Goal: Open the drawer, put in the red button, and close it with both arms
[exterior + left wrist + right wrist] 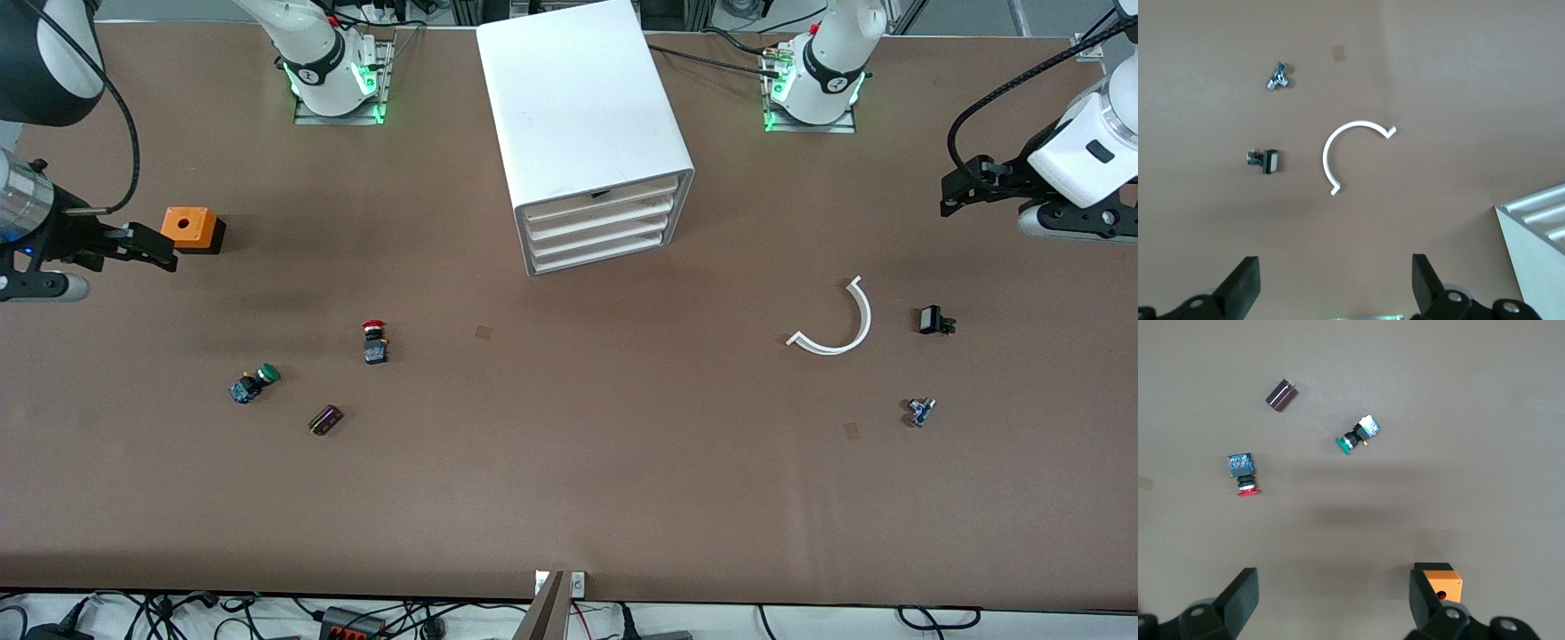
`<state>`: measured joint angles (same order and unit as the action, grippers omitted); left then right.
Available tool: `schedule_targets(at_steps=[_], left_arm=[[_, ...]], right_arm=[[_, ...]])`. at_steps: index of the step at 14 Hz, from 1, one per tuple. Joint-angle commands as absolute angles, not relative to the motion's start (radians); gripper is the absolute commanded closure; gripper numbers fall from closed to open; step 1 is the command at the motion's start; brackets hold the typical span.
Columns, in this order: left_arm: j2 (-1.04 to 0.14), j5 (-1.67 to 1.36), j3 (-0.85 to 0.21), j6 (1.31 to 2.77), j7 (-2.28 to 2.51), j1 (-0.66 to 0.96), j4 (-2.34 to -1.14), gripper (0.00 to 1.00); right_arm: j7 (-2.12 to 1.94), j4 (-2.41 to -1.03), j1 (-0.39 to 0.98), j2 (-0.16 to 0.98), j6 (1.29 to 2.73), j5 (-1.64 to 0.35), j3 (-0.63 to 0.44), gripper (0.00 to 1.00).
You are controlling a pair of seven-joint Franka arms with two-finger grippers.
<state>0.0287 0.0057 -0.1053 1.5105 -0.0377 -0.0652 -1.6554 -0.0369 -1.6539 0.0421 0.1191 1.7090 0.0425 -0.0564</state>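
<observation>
The white cabinet (582, 116) stands at the table's back middle with four shut drawer fronts; the drawer (603, 214) is the second-highest. The cabinet's corner shows in the left wrist view (1538, 247). The red button (374, 342) lies on the table toward the right arm's end, also in the right wrist view (1243, 475). My right gripper (147, 249) is open and empty, up beside the orange box (190, 229). My left gripper (965, 191) is open and empty, high over the left arm's end of the table.
A green-capped button (253, 383) and a small dark cylinder (325, 420) lie near the red button. A white curved strip (836, 322), a black clip (933, 320) and a small metal part (919, 411) lie toward the left arm's end.
</observation>
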Motion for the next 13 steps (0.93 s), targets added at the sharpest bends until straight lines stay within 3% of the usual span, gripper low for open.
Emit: schedule_targets(at_steps=[1, 7, 10, 13], left_arm=[[0.014, -0.027, -0.11, 1.384, -0.025, -0.057, -1.592, 0.0], [0.012, -0.165, -0.164, 1.123, -0.04, -0.051, -1.586, 0.0], [-0.035, -0.25, -0.198, 1.106, -0.041, -0.048, -1.589, 0.0], [-0.144, -0.388, -0.199, 1.163, -0.089, -0.064, -1.594, 0.0]], right_arm=[[-0.02, -1.66, 0.072, 0.136, 1.713, 0.052, -0.055, 0.0], [-0.02, -1.598, 0.141, 0.255, 1.724, 0.043, -0.054, 0.0], [-0.037, -1.588, 0.136, 0.326, 1.788, -0.069, -0.055, 0.0], [-0.026, -1.579, 0.208, 0.405, 1.858, -0.06, -0.057, 0.0]])
